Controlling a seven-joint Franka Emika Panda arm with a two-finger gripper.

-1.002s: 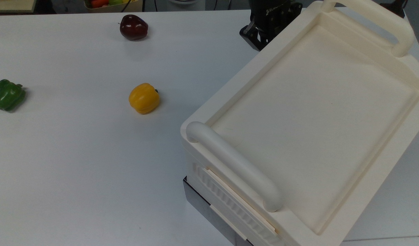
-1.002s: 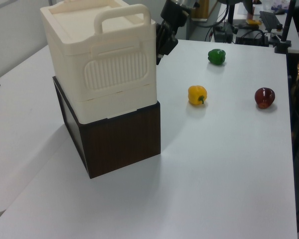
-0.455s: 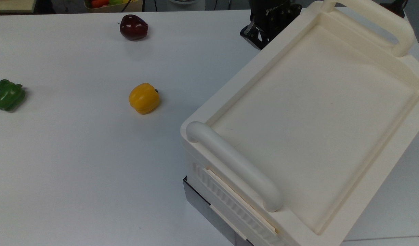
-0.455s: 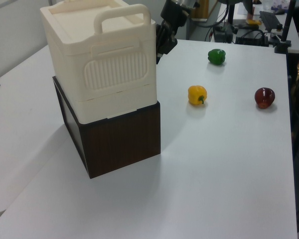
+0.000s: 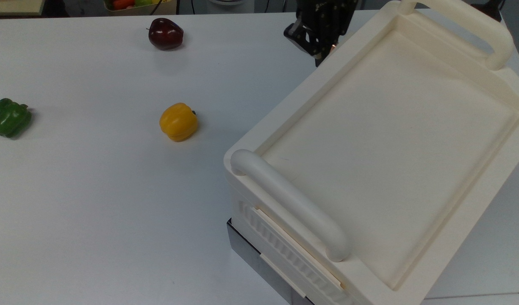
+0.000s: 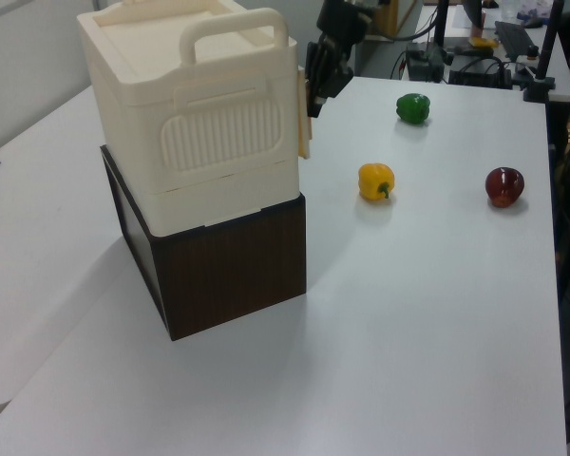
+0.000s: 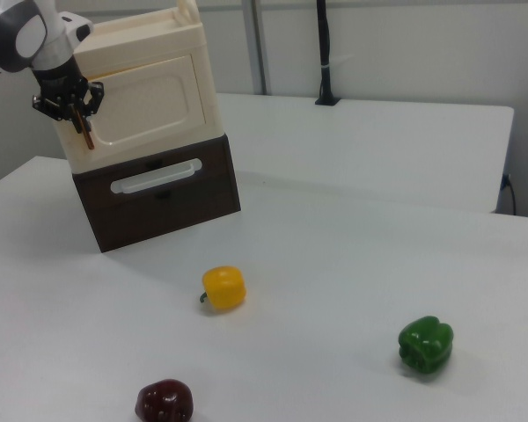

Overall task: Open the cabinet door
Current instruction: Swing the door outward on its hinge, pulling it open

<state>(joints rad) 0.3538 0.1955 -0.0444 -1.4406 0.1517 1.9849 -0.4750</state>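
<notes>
The cabinet door [image 6: 302, 114], on the cabinet [image 5: 395, 140] face toward the left view's right, is now being swung slightly ajar, its copper handle [image 7: 87, 136] being held in the closed end effector [image 7: 74, 112].

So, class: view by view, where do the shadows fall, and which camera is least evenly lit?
Top view: soft shadows sit just right of the yellow pepper and red apple. Left view: the cabinet casts a faint, diffuse shadow toward the camera on the table. Right view: lighting is flat, the shadows under the green pepper barely visible; the top view's bottom edge darkens most.
</notes>
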